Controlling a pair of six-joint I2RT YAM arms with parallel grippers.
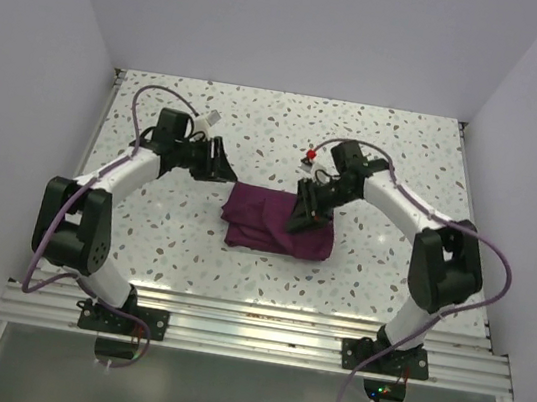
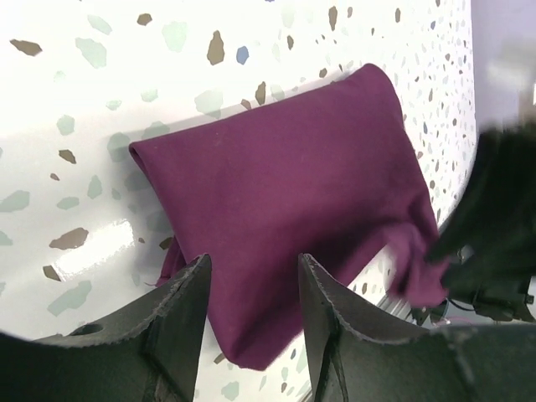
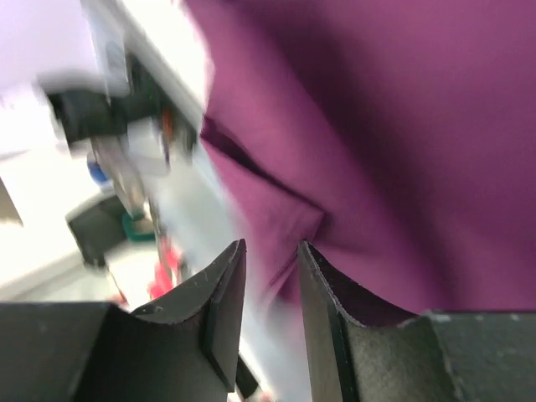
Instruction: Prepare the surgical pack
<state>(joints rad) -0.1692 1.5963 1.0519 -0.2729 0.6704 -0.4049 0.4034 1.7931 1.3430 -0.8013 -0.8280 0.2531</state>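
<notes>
The surgical pack (image 1: 265, 223) is a plum-purple cloth folded into a rectangular bundle in the middle of the table. No metal tray, instruments or gauze show. My left gripper (image 1: 221, 166) is open and empty, just off the bundle's far left corner. In the left wrist view the bundle (image 2: 293, 193) lies beyond its parted fingers (image 2: 254, 260). My right gripper (image 1: 302, 216) hangs over the bundle's right part. In the blurred right wrist view its jaws (image 3: 272, 244) stand a little apart over a cloth fold (image 3: 377, 126), with nothing between the pads.
A small red object (image 1: 310, 154) sits on the white mount at the right gripper's wrist. White walls close in the left, right and back. An aluminium rail (image 1: 251, 315) runs along the near edge by the arm bases.
</notes>
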